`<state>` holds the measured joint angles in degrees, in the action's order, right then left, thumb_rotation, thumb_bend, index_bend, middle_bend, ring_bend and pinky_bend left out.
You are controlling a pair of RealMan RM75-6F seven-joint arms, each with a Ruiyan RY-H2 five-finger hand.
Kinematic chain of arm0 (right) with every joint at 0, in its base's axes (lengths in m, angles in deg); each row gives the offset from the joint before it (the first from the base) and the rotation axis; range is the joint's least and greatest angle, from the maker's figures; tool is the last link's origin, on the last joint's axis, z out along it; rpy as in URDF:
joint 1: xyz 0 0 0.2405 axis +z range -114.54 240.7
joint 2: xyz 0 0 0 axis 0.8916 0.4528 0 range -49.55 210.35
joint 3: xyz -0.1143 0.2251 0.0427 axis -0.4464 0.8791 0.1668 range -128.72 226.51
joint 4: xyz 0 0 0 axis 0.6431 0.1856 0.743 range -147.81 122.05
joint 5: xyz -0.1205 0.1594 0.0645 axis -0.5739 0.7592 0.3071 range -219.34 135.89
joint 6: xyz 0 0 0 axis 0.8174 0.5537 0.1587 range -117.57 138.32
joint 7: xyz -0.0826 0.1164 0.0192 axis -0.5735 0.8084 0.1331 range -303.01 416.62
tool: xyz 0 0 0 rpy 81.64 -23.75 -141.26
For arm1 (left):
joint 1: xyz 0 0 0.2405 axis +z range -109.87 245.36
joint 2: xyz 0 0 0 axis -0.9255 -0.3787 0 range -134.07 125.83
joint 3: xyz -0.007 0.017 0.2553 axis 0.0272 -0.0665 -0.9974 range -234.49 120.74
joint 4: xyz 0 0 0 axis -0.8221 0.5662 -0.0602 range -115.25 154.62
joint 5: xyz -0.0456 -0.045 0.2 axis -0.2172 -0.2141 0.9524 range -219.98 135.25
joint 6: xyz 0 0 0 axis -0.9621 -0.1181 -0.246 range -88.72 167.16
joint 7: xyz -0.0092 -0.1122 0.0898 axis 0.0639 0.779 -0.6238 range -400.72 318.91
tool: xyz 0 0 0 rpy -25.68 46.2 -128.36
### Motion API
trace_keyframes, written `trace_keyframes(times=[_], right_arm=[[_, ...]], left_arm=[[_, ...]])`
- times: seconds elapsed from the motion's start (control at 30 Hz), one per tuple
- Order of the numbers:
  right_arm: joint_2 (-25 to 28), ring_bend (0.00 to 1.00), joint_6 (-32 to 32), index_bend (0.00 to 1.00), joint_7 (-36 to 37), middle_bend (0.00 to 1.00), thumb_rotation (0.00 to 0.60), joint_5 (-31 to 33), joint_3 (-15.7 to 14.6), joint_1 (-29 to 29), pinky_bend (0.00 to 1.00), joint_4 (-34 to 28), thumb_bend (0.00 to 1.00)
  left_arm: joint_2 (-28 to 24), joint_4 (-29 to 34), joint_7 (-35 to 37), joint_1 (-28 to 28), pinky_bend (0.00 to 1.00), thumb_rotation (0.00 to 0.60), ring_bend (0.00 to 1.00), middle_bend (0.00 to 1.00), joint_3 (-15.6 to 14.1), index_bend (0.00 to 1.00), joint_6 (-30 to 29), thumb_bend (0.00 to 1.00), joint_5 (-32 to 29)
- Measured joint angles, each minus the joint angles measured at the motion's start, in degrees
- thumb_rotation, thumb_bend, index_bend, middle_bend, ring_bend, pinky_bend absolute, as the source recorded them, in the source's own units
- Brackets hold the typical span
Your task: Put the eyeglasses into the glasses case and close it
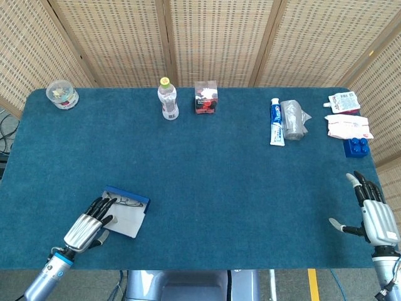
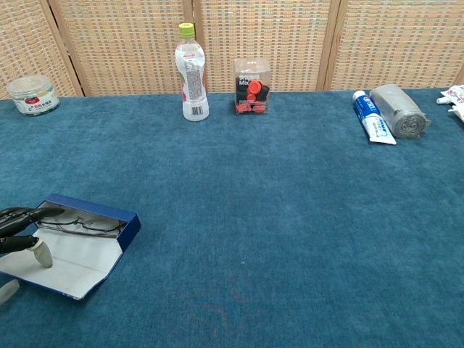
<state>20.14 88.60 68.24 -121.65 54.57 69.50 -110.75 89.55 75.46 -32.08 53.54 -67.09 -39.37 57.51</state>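
A blue glasses case (image 1: 128, 202) (image 2: 90, 230) lies open near the table's front left, its pale grey lid flap (image 2: 69, 259) spread toward me. The eyeglasses (image 2: 81, 225) (image 1: 122, 200) lie inside the blue tray. My left hand (image 1: 88, 226) (image 2: 20, 230) rests on the case's left end, fingers laid over the flap and tray, thumb at the flap's edge. My right hand (image 1: 373, 213) hovers at the table's front right edge with fingers spread and nothing in it; the chest view does not show it.
Along the back stand a small jar (image 1: 62, 95), a water bottle (image 1: 167, 99) and a clear box with red items (image 1: 205, 97). A toothpaste tube (image 1: 275, 121), grey roll (image 1: 292, 119), packets (image 1: 346, 125) and blue brick (image 1: 358, 147) lie at back right.
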Motion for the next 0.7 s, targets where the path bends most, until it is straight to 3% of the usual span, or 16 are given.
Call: trace_keyframes(times=[0.4,0.7], right_arm=[[0.0,0.00,-0.1,0.00,-0.1,0.00,0.600,0.0,0.0,0.0,0.00,-0.1,0.00],[0.1,0.00,-0.3,0.00,0.3,0.00,0.600,0.0,0.0,0.1,0.00,-0.1,0.00]], left_arm=[[-2.8,5.0,0.2,-2.5,0.00,0.600,0.00,0.00,2.3,0.50,2.8,0.56,-2.0],[-4.7,8.2,2.0,-3.5,0.00,0.600,0.00,0.00,2.2,0.72,4.8,0.59,-3.0]])
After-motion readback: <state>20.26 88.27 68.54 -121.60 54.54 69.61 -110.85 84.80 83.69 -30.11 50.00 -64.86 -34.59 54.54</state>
